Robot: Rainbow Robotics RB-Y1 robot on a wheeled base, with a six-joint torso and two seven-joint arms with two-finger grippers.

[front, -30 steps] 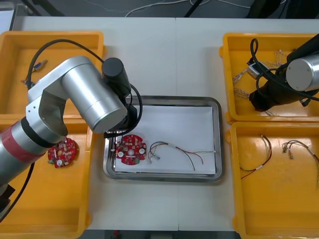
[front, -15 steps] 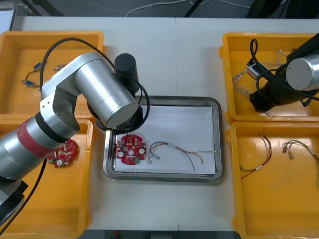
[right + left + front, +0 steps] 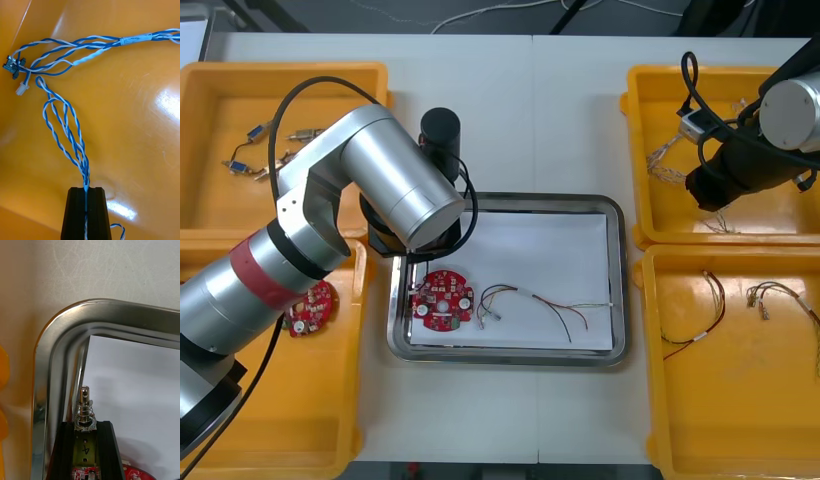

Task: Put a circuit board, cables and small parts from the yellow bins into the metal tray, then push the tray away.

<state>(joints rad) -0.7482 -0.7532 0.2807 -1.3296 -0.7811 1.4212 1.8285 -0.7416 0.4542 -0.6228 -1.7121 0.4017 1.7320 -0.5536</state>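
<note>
left pincer (image 3: 85, 424) clamped on metal part (image 3: 85, 405), centre-left over tray (image 3: 540, 198) corner: could bounce off rim | right pincer (image 3: 86, 191) clamped on twisted cable (image 3: 67, 127), upper right: its tangle may snag

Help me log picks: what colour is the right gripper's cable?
Cable: twisted blue and white; right wrist view.

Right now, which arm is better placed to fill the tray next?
Left. The left gripper holds a small metal part over the tray corner, by the circuit board; the right gripper grips a cable over the far right bin.
</note>
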